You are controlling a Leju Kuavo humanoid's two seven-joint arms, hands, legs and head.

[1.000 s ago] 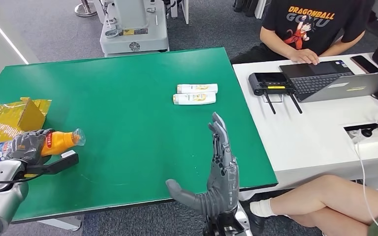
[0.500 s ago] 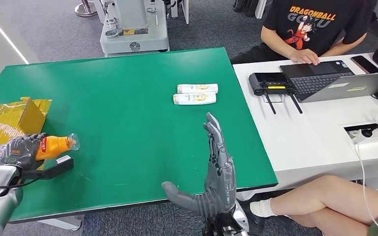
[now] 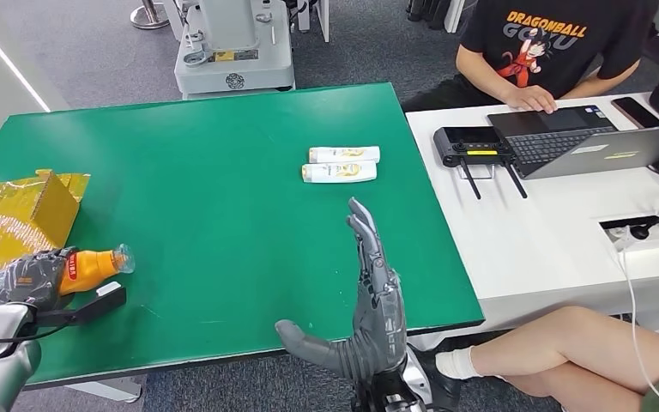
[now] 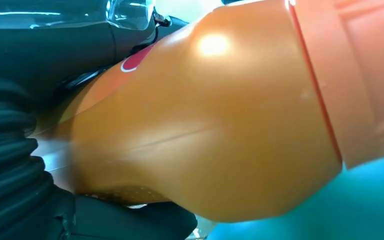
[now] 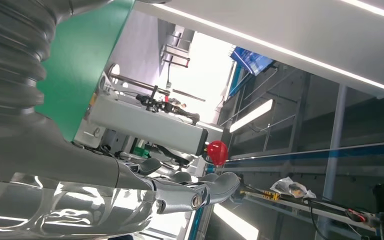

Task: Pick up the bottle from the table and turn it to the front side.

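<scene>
Left hand: the left hand (image 3: 33, 276) wraps its dark fingers around the middle of the orange bottle (image 3: 69, 269) and holds it at the near-left edge of the green table (image 3: 214, 129); in the left wrist view the bottle's orange body (image 4: 205, 125) sits tight against the hand.
Right hand: the right hand (image 3: 369, 300) holds nothing — fingers straight and apart, pointing away from the robot, thumb out to the left, over the near edge of the table.
Bottle axis: long axis nearly level, clear cap end pointing right and slightly away, label end toward the yellow box (image 3: 13, 215) just beside it.
Other things: two white bottles (image 3: 341, 163) lie side by side further back on the table, well apart from both hands — a person (image 3: 549, 43) types at a laptop (image 3: 583, 142) on the white table to the right.
</scene>
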